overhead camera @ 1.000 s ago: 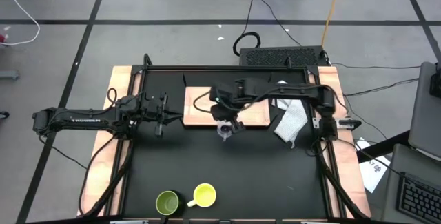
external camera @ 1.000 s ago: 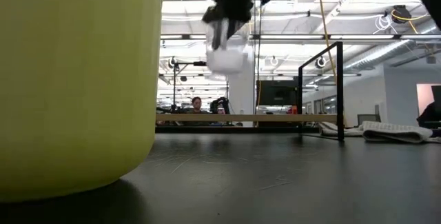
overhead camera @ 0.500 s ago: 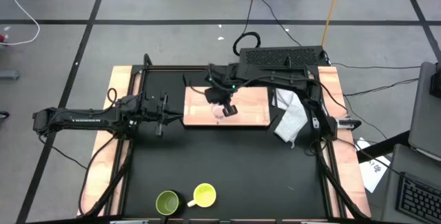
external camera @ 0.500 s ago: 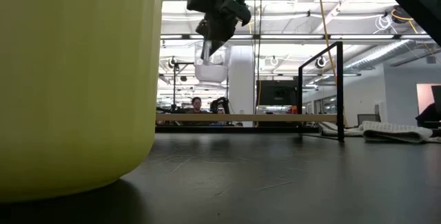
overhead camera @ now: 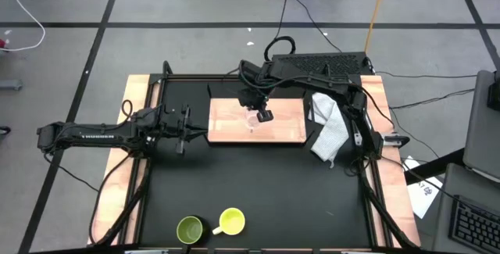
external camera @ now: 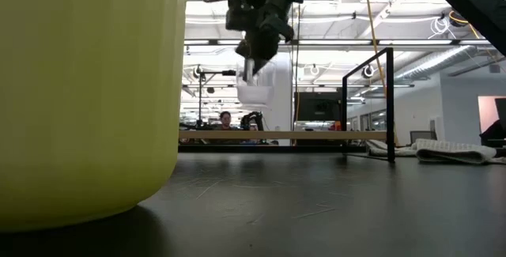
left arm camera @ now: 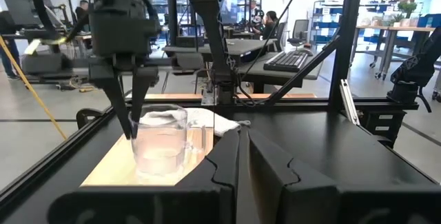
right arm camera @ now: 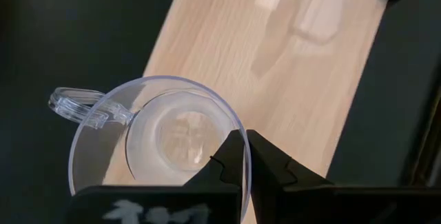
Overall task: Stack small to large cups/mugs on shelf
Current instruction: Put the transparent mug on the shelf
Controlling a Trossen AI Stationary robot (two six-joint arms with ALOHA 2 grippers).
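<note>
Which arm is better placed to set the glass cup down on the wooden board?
The right arm. Its hand already grips the clear glass cup by the rim above the wooden board, while the left hand waits beside the board.

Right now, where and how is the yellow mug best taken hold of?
Probably by its rim, from above. The yellow mug stands upright, mouth open upward, near the table's front edge. The olive mug is close on one side, so a side approach looks cramped.
</note>
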